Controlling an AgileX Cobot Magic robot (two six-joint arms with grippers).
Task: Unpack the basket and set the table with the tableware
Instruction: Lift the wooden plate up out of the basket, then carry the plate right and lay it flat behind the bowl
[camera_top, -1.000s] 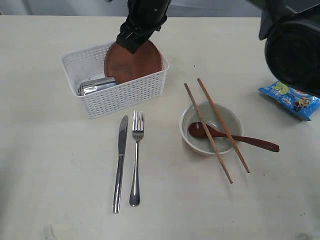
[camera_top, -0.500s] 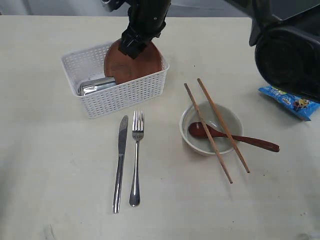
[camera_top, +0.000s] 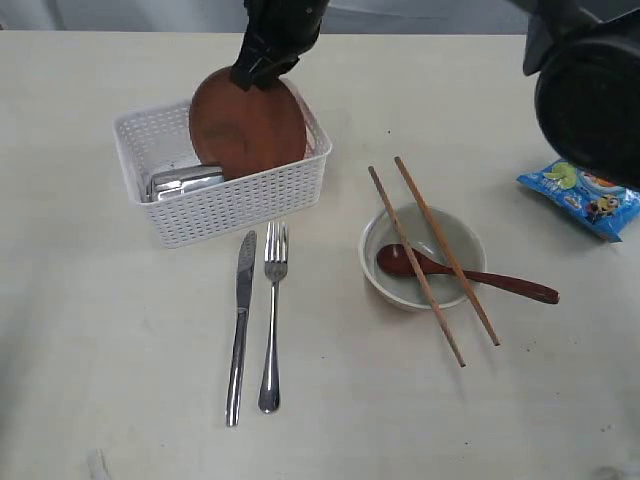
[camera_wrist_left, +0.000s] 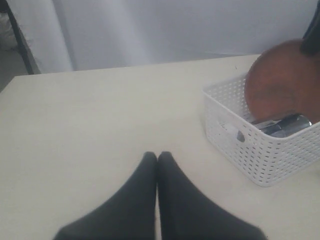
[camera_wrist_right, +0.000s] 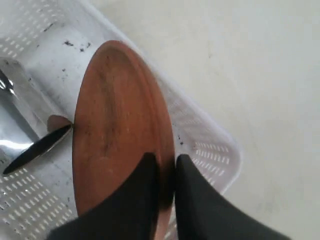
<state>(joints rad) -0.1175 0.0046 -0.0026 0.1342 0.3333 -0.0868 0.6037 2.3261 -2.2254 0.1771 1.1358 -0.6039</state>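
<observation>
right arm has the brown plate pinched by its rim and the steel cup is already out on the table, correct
Not quite. The steel cup is not out on the table: it lies inside the basket beside the plate, as the exterior view shows. The right fingers do pinch the plate's rim.

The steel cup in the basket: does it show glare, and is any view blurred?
Exterior view: sharp, even light, small highlights on the steel cup. Right wrist view: soft focus, the cup washed out by glare beside the plate. Left wrist view: the left gripper is blurred, the basket clearer.
</observation>
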